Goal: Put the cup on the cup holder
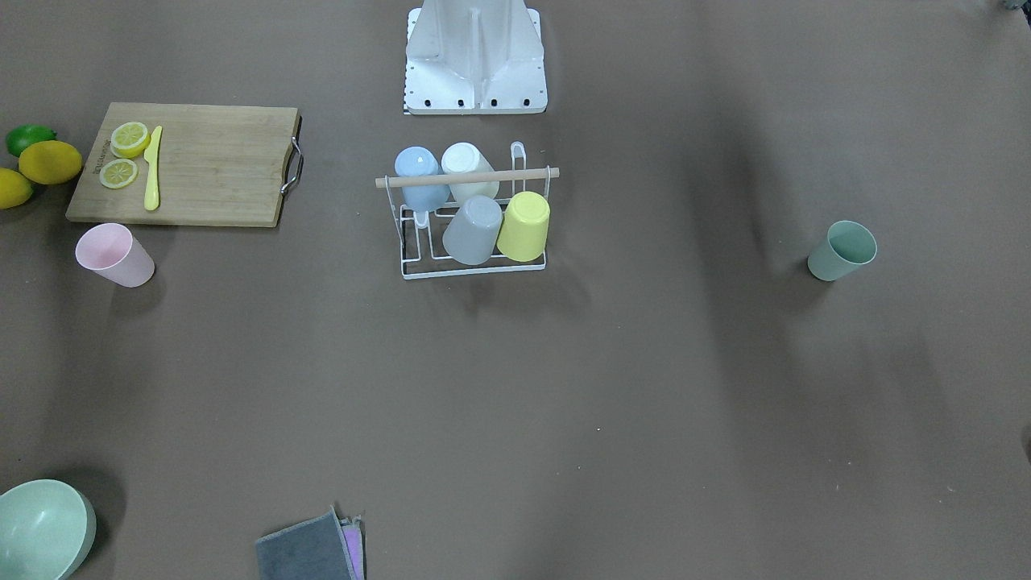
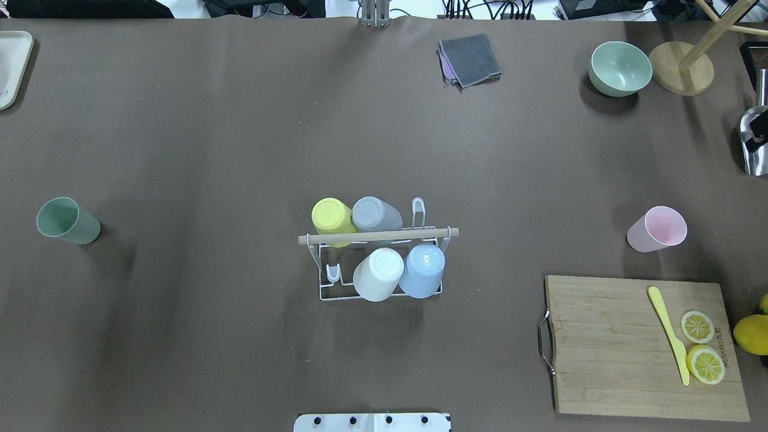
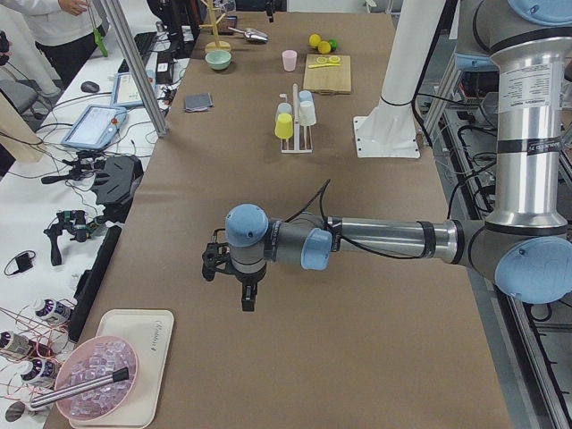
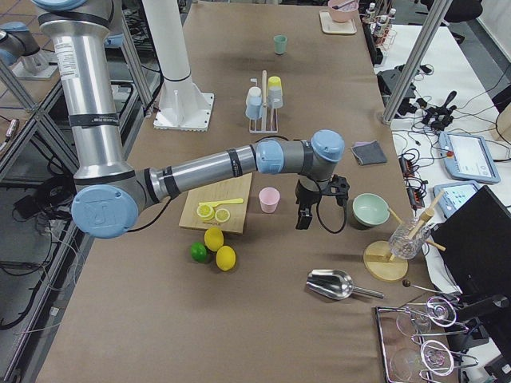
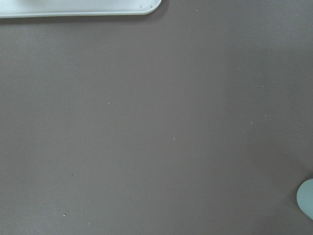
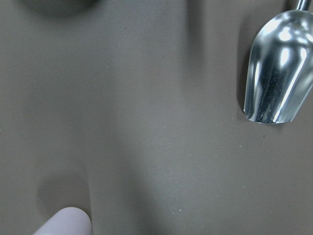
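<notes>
Step in hand: by the look of it, fetching a loose cup; none picked up yet.
Doing it well: grip one cup by its wall, turn it mouth down, lower it straight over a free prong (image 2: 418,207), keeping clear of the wooden rod (image 2: 378,236) and the neighbouring cups.
Cup holder (image 2: 327,288): mid-table, just ahead of the robot's base; four cups already upended on it, two prongs bare at opposite corners.
Pink cup (image 2: 657,228): upright on the table (image 2: 240,150), well to the holder's right, just beyond the cutting board (image 2: 612,348).
Green cup (image 2: 67,221): upright, well apart on the far left.
Left arm: forearm stretched level towards the table's left end, wrist bent so the left pincer (image 3: 248,299) points down over bare table, beyond the green cup.
Left pincer state: opening cannot be told; no cup seen in it.
Right arm: likewise reaching out level, right pincer (image 4: 304,217) pointing down between the pink cup and the bowl (image 4: 370,209), near the scoop (image 6: 279,68).
Right pincer state: opening cannot be told; no cup seen in it.
</notes>
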